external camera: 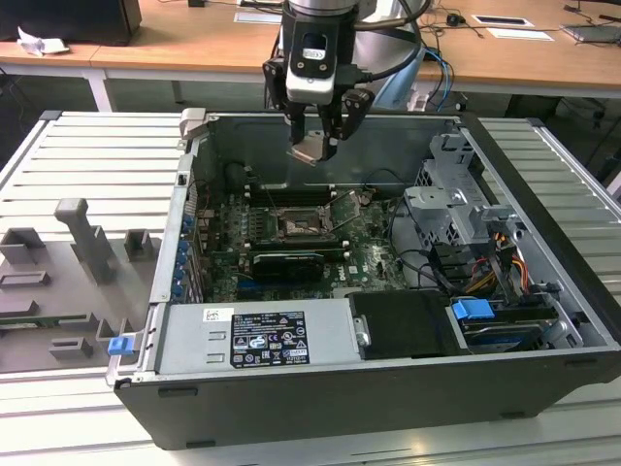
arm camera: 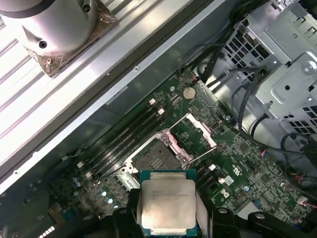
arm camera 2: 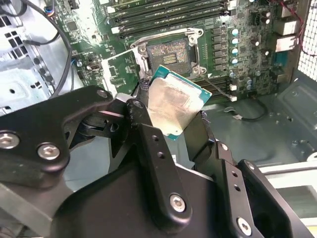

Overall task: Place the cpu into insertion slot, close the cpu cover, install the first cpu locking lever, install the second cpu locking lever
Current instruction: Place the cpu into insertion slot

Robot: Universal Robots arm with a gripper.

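My gripper (external camera: 315, 144) hangs above the open computer case, shut on the cpu (external camera: 310, 151), a flat pale metal square with a green edge. In both wrist views the cpu (arm camera 2: 174, 101) (arm camera: 167, 204) sits between the black fingers (arm camera 2: 148, 144), tilted only in the second. Below it lies the insertion slot (external camera: 296, 226) (arm camera 2: 168, 54) (arm camera: 156, 157), a dark square socket with a silver rim on the green board, with nothing in it. The cpu cover (arm camera: 196, 133) (arm camera 2: 120, 67) (external camera: 342, 214) stands swung up beside the slot.
Long black memory slots (external camera: 289, 194) run behind the socket, and a black graphics card (external camera: 288, 262) lies in front of it. A grey power supply (external camera: 257, 335) fills the case front. A metal drive cage (external camera: 456, 209) with cables stands on the exterior view's right. Grey fixtures (external camera: 87, 243) sit outside on the left.
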